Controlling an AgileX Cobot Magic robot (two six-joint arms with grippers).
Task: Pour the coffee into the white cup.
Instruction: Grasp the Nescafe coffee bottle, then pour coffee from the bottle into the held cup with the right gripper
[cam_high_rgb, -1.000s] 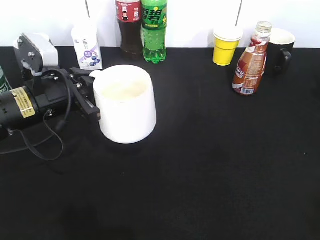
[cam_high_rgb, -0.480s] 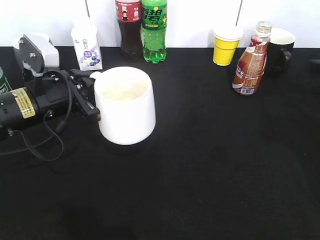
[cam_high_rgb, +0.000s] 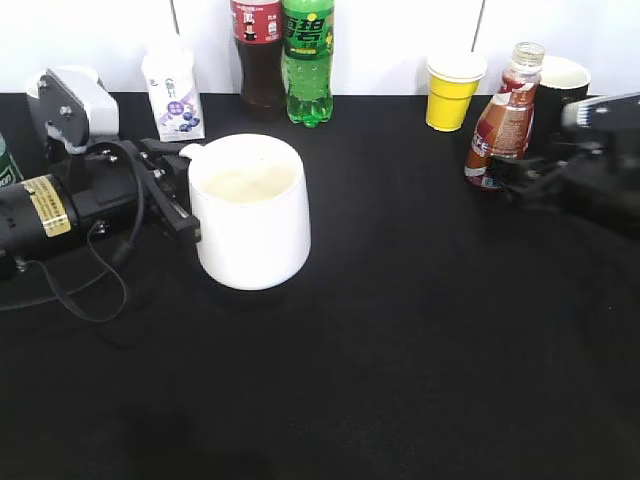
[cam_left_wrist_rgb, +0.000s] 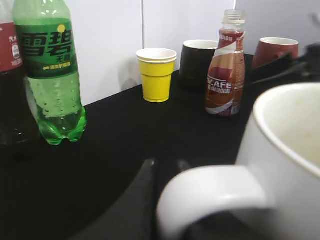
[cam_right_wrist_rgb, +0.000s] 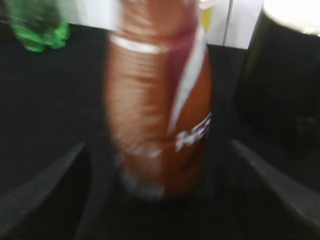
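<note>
The white cup (cam_high_rgb: 250, 210) is held up left of centre above the black table. My left gripper (cam_high_rgb: 180, 195) is shut on its loop handle (cam_left_wrist_rgb: 210, 192), seen close in the left wrist view. The coffee bottle (cam_high_rgb: 500, 120) stands upright at the back right; it also shows in the left wrist view (cam_left_wrist_rgb: 226, 70). My right gripper (cam_high_rgb: 520, 175) is open, and its blurred fingers reach to the bottle's base from the right. In the right wrist view the bottle (cam_right_wrist_rgb: 160, 105) stands between the spread fingers, apart from both.
At the back stand a milk carton (cam_high_rgb: 173, 88), a dark cola bottle (cam_high_rgb: 257, 50), a green soda bottle (cam_high_rgb: 307, 60), a yellow paper cup (cam_high_rgb: 452, 90) and a dark mug (cam_high_rgb: 560, 95) just behind the coffee. A red-brown mug (cam_left_wrist_rgb: 276, 50) shows farther right.
My right arm has come into view from the right edge and reached the coffee bottle. The left gripper and white cup have stayed put.
</note>
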